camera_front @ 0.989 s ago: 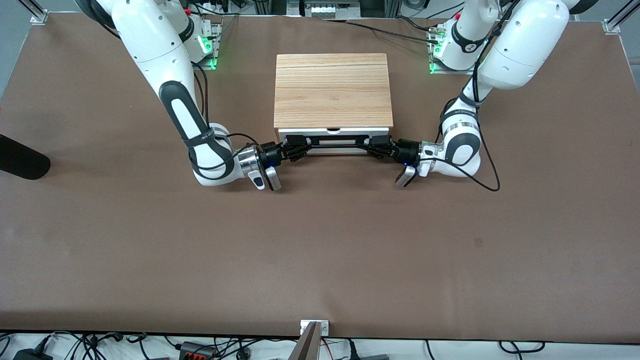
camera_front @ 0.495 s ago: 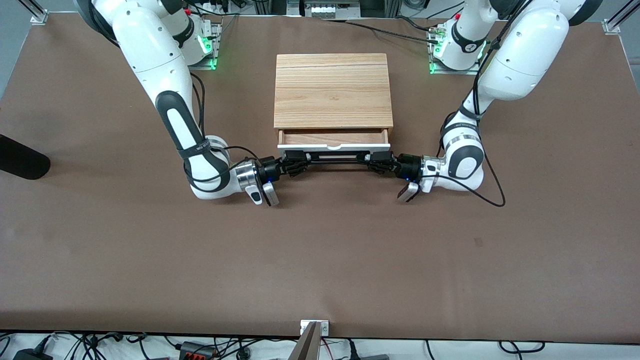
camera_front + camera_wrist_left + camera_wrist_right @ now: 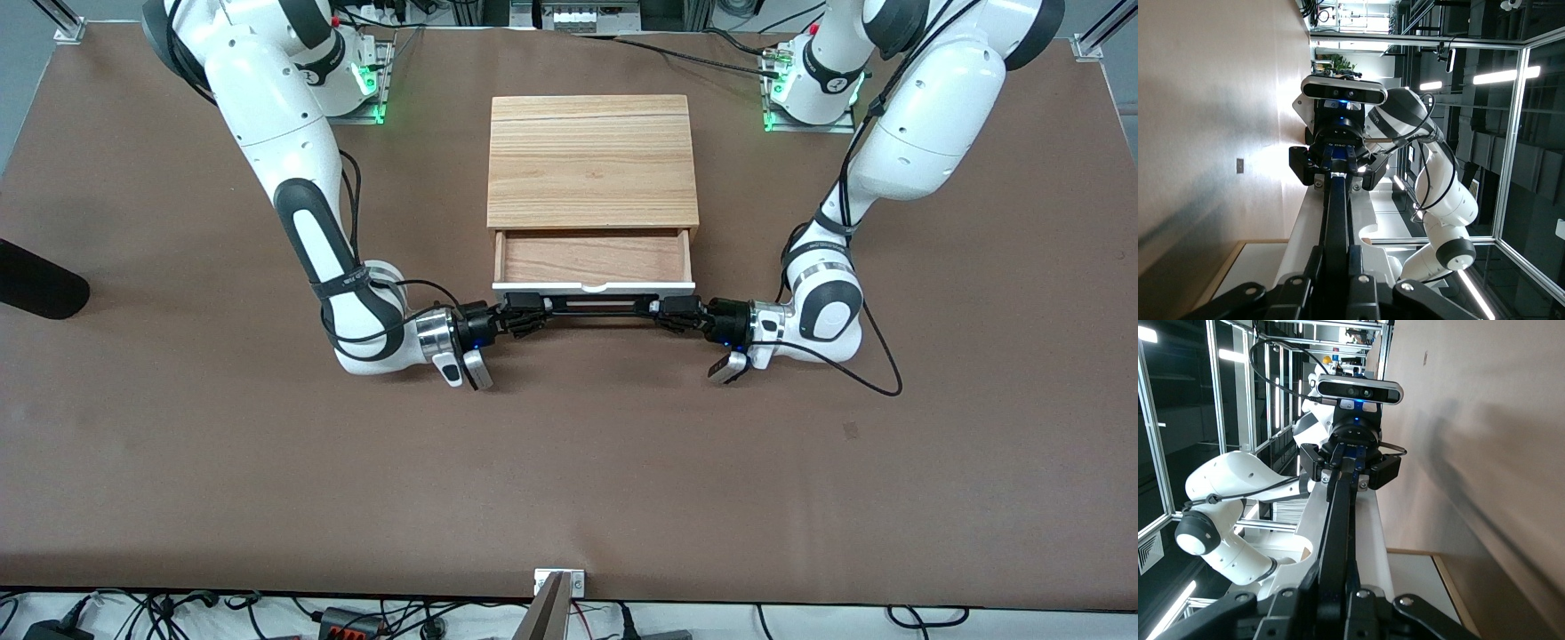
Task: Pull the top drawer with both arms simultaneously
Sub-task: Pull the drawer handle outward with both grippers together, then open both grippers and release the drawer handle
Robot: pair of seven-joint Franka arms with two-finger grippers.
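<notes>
The top drawer (image 3: 594,286) stands pulled out of the cabinet (image 3: 591,160), showing its reddish-brown wood interior (image 3: 593,256). Its black bar handle (image 3: 594,307) runs along the white front. My left gripper (image 3: 665,313) is shut on the handle's end toward the left arm's side. My right gripper (image 3: 526,315) is shut on the other end. In the left wrist view my left gripper (image 3: 1336,257) clamps the handle (image 3: 1336,210), with the right gripper (image 3: 1338,167) at the bar's other end. In the right wrist view my right gripper (image 3: 1343,585) clamps the handle (image 3: 1338,520), with the left gripper (image 3: 1351,470) facing it.
The cabinet has a light-wood top and stands on a brown table (image 3: 569,462). A black object (image 3: 36,280) lies at the table's edge toward the right arm's end. Both arm bases (image 3: 356,80) (image 3: 813,89) stand beside the cabinet.
Both grippers moved toward the front camera holding the handle, and the top drawer slid from closed to well open, baring its wood interior.
</notes>
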